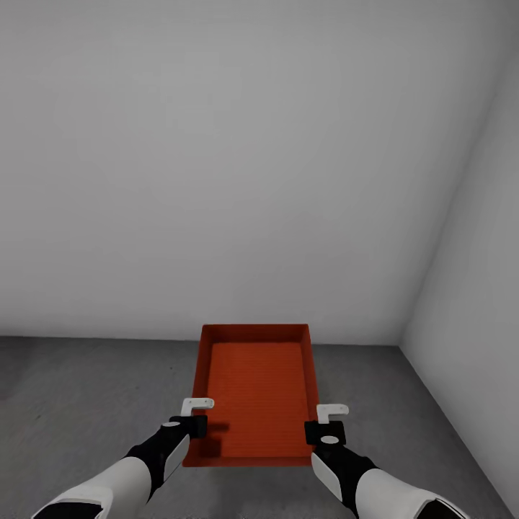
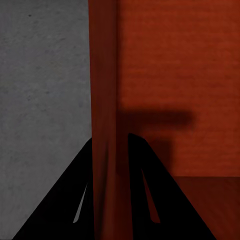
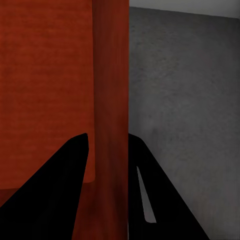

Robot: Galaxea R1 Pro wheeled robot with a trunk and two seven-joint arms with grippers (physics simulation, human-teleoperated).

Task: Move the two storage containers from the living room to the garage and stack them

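Garage floor (image 1: 86, 389), dark grey and rough, runs to a plain white wall (image 1: 238, 158), with a second wall meeting it at the far right. We hold one orange-red storage container (image 1: 254, 393) between both arms, straight ahead of us, near the far wall; whether it rests on the floor or hangs just above it we cannot tell. Our left gripper (image 1: 196, 416) pinches the container's left wall near its near corner, and the left wrist view shows one finger on each side of that wall (image 2: 104, 150). Our right gripper (image 1: 328, 422) pinches the right wall (image 3: 111, 125) the same way, fingers straddling it.

We judge the bin stiff and light (thin plain walls, nothing inside), so it should carry flat without sagging. The smooth walls could slip or pivot in a narrow pinch, so matching grips on the two long walls look like the soundest hold.

Counted: one container, two grippers, two walls, one floor. The stack needs a second bin.
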